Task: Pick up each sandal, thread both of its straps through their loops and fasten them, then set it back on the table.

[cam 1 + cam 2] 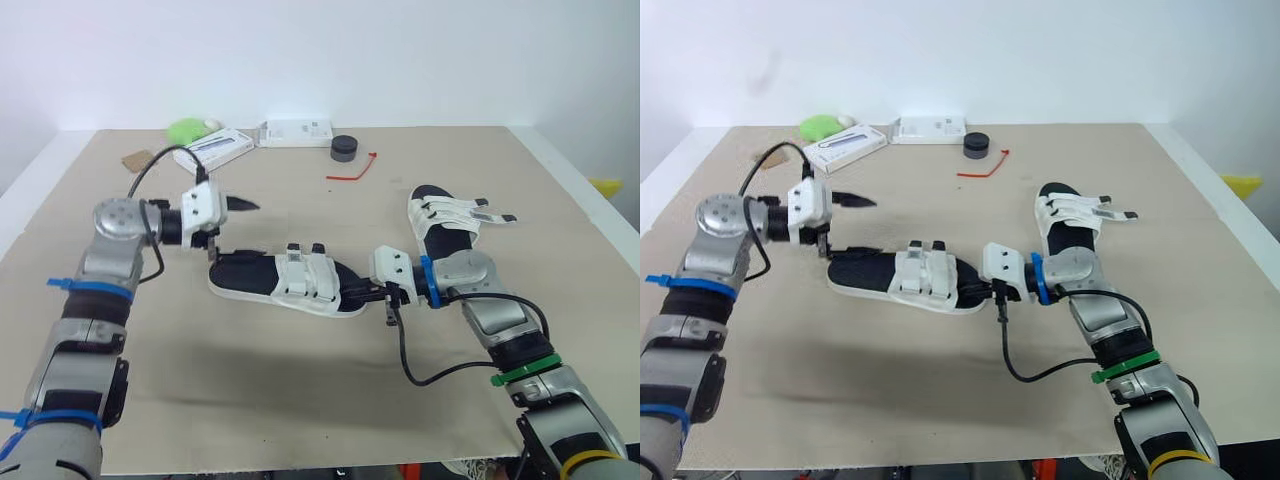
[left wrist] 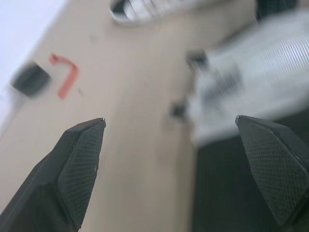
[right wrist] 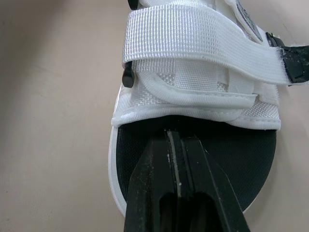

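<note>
"While the left gripper hangs with its jaws spread above the heel of the near sandal, what step is this, judging by the left eye view?"

"Setting it down, I judge. It lies flat on the table, with the right gripper at its toe, jaws pressed together. The second sandal lies beyond those jaws, its straps loose."

"And the left wrist view?"

"Both fingers stand wide apart, with the black footbed nearer one tip. Lift straight up, so that neither finger catches the heel."

"The right wrist view?"

"The shut fingers rest on the toe of the footbed, just short of the lower strap; the upper strap lies beyond. Both look fastened. Whether the jaws nip the sole, I cannot tell. Draw back gently, without dragging the toe."
</note>
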You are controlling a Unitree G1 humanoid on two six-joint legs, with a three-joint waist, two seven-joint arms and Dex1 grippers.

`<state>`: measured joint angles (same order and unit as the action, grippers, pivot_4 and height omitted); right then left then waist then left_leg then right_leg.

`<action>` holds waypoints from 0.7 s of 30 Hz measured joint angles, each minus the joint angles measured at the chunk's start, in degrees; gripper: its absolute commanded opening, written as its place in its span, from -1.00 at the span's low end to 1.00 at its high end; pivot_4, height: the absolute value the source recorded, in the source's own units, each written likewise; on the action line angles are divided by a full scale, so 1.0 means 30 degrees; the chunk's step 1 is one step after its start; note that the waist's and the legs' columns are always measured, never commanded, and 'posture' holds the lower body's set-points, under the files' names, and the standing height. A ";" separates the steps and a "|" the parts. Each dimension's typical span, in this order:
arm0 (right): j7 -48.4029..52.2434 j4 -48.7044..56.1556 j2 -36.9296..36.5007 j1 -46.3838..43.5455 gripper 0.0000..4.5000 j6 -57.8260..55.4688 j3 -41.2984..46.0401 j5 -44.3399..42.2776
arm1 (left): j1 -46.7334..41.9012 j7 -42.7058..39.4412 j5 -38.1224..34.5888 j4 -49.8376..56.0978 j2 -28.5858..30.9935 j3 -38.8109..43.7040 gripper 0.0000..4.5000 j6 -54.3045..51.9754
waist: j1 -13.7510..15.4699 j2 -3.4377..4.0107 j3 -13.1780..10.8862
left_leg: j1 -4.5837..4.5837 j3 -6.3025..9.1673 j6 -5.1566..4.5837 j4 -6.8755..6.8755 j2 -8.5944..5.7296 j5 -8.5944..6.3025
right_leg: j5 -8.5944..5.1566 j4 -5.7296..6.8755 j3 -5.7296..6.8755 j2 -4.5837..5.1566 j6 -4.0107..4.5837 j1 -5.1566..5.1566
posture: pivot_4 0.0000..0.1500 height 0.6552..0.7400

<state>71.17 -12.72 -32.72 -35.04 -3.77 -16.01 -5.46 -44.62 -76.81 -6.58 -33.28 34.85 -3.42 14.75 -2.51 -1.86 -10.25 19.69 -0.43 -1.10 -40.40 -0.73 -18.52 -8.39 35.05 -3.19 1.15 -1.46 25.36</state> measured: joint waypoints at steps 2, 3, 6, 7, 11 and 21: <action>-0.0003 -0.0001 0.0003 0.0000 -1.00 -0.0021 0.0014 0.0003 | 0.0369 0.0006 0.0078 0.0008 -0.0207 -0.0450 0.98 0.0204 | 0.0001 -0.0003 0.0000 | 0.0004 -0.0002 -0.0001 -0.0005 -0.0002 0.0000 | 0.0001 0.0000 0.0004 -0.0001 -0.0006 0.0000 | 1.00 1.00; -0.0009 0.0001 0.0014 0.0001 -1.00 -0.0034 0.0013 0.0002 | 0.0394 0.0020 0.0114 0.0021 -0.0373 -0.0626 0.98 0.0219 | 0.0002 -0.0004 0.0000 | 0.0005 -0.0004 -0.0001 -0.0006 -0.0001 0.0000 | 0.0001 0.0000 0.0003 -0.0006 -0.0007 -0.0001 | 1.00 1.00; -0.0022 0.0067 0.0071 0.0006 -1.00 -0.0172 0.0014 -0.0009 | 0.0388 0.0083 0.0160 0.0087 -0.0948 -0.1127 0.98 0.0239 | 0.0001 -0.0004 0.0001 | 0.0006 -0.0004 -0.0003 -0.0005 0.0006 -0.0001 | 0.0000 0.0000 -0.0002 -0.0025 -0.0008 -0.0001 | 1.00 1.00; -0.0042 0.0123 0.0108 0.0016 -1.00 -0.0249 0.0015 -0.0020 | 0.0387 0.0083 0.0211 0.0055 -0.1090 -0.1309 0.98 0.0352 | -0.0006 -0.0004 0.0000 | 0.0010 -0.0003 -0.0003 -0.0005 0.0008 -0.0001 | 0.0000 0.0000 -0.0005 -0.0031 -0.0008 0.0003 | 1.00 1.00; -0.0036 0.1173 -0.0241 0.0698 -0.86 -0.1436 0.0425 -0.0696 | -0.0095 0.0043 0.0526 -0.0739 -0.1567 -0.1895 1.00 0.0725 | 0.0014 -0.0003 0.0000 | 0.0037 0.0038 -0.0007 -0.0005 0.0003 -0.0003 | -0.0009 -0.0004 0.0000 -0.0042 -0.0015 0.0005 | 1.00 1.00; 0.1206 0.6564 -0.2900 0.3413 0.97 -0.7356 0.4665 -0.7133 | -0.1229 -0.0379 0.0726 -0.2447 -0.2484 -0.2404 1.00 0.2085 | 0.0290 -0.0003 -0.0004 | 0.0214 0.0079 -0.0045 -0.0006 -0.0062 -0.0030 | -0.0016 -0.0014 0.0061 0.0053 -0.0053 0.0141 | 1.00 1.00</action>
<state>74.79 6.97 -41.42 -24.80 -25.84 -2.02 -26.86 -48.30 -77.95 -4.40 -40.62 27.40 -10.63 21.00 -1.64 -1.87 -10.26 20.33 -0.20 -1.23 -40.42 -0.92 -18.61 -8.44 35.01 -3.01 1.31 -1.62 25.78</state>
